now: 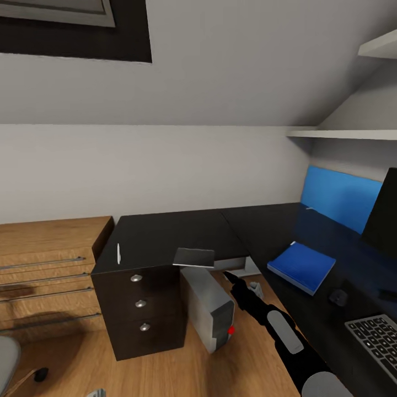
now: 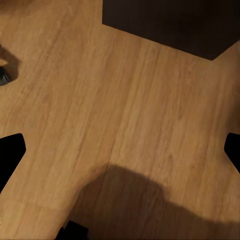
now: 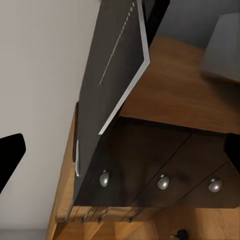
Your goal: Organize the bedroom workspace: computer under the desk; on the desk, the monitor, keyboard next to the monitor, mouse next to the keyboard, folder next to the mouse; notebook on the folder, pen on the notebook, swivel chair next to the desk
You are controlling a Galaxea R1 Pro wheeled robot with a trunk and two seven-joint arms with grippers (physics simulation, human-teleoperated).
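A dark notebook (image 1: 194, 257) (image 3: 120, 65) lies on the black desk (image 1: 160, 234), overhanging its front edge. A white pen (image 1: 118, 252) (image 3: 77, 157) rests near the desk's left end. The blue folder (image 1: 301, 266), the mouse (image 1: 338, 298), the keyboard (image 1: 377, 336) and the dark monitor (image 1: 383, 215) are on the desk's right wing. The grey computer (image 1: 212, 311) stands on the floor under the desk. My right gripper (image 1: 229, 275) (image 3: 120, 155) is open, just below and in front of the notebook. My left gripper (image 2: 120, 150) is open over the bare wooden floor.
A black drawer unit (image 1: 140, 309) holds up the desk's left end, with a wooden dresser (image 1: 49, 275) beside it. The grey swivel chair (image 1: 5, 358) shows at the bottom left. Shelves (image 1: 353, 133) hang above the right wing.
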